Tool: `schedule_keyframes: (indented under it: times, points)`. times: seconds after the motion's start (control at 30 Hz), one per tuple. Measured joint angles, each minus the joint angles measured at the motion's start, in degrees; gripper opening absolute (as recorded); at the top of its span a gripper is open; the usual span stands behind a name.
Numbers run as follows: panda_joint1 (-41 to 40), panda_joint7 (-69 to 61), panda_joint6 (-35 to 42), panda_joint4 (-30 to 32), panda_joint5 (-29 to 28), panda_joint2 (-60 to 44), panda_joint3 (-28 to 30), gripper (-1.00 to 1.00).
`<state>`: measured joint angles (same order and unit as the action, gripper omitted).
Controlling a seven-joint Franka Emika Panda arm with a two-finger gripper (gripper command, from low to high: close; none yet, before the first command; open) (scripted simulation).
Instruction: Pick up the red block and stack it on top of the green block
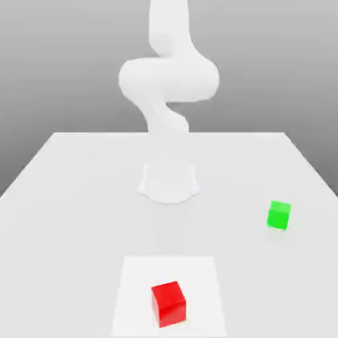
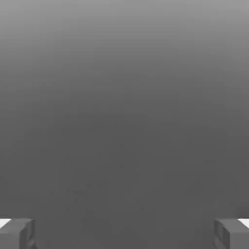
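Note:
The red block (image 1: 168, 303) rests on a lighter white square patch (image 1: 132, 290) near the front of the table in the exterior view. The green block (image 1: 278, 215) stands on the table toward the exterior view's right, farther back and well apart from the red one. In the hand view my gripper (image 2: 124, 233) is open: its two grey fingertips (image 2: 17, 233) sit far apart with nothing between them, against a plain grey background. The white arm (image 1: 168, 79) rises from its base behind both blocks.
The arm's round white base (image 1: 169, 183) sits at the middle of the white table (image 1: 72, 191). The table's side edges slant outward toward the front.

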<state>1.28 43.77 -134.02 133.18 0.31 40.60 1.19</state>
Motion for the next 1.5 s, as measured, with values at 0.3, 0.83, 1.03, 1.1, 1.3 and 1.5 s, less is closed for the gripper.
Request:
schedule_keyframes:
  times: [0.3, 0.83, 1.03, 1.1, 1.3, 1.5]
  points:
    - [3.3, -8.2, -8.2, 5.1, 2.2, -19.1, 3.1, 0.0]
    - [4.3, -19.2, -23.8, 12.8, 2.6, -52.1, 4.0, 0.0]
    - [3.1, -20.5, -30.2, 11.7, 4.1, -60.0, 2.4, -1.0]
    - [3.1, -20.4, -30.2, 11.7, 4.0, -60.0, 2.4, -1.0]
    - [3.5, -19.5, -26.1, 12.5, 2.8, -55.2, 3.2, -1.0]
    - [7.9, -26.9, -20.9, 16.6, 5.5, -45.8, -2.7, -1.0]
